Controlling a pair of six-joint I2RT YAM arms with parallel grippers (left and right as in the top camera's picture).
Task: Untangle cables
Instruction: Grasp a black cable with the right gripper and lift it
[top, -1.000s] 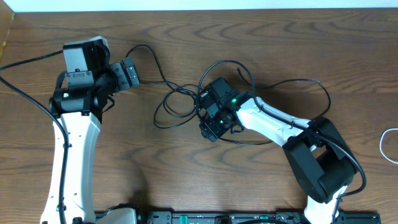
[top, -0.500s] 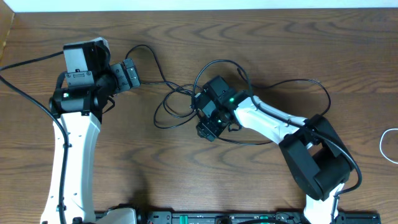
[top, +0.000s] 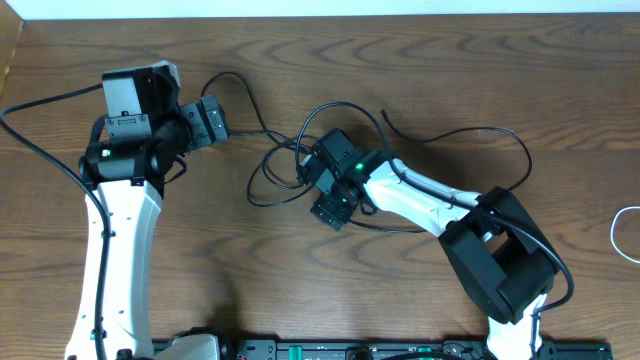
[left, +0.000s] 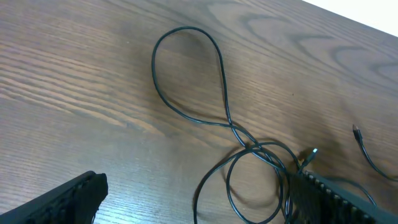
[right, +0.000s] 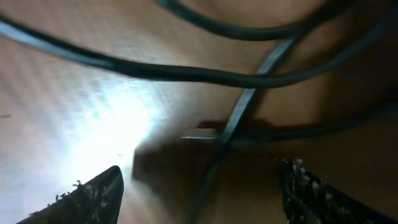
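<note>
The black cable (top: 262, 132) lies in loose loops across the middle of the table, with a long strand (top: 500, 135) trailing right. A short arc of the white cable (top: 618, 232) shows at the right edge. My right gripper (top: 320, 192) hangs low over the tangle, open. In its wrist view, crossing black strands (right: 244, 94) lie just ahead, and one runs on down between the tips of the right gripper (right: 202, 196). My left gripper (top: 221, 118) is open beside the cable's left loop (left: 186, 74). That left gripper (left: 199, 199) holds nothing; a plug end (left: 356, 130) lies farther right.
The wood table's far edge (top: 330, 12) meets a white wall. Thick black arm wires (top: 40, 150) run along the left arm. A black rail (top: 350, 350) sits at the near edge.
My right gripper has turned a little, almost in place, over the tangle. Its jaws stand slightly wider. The left arm has not moved.
</note>
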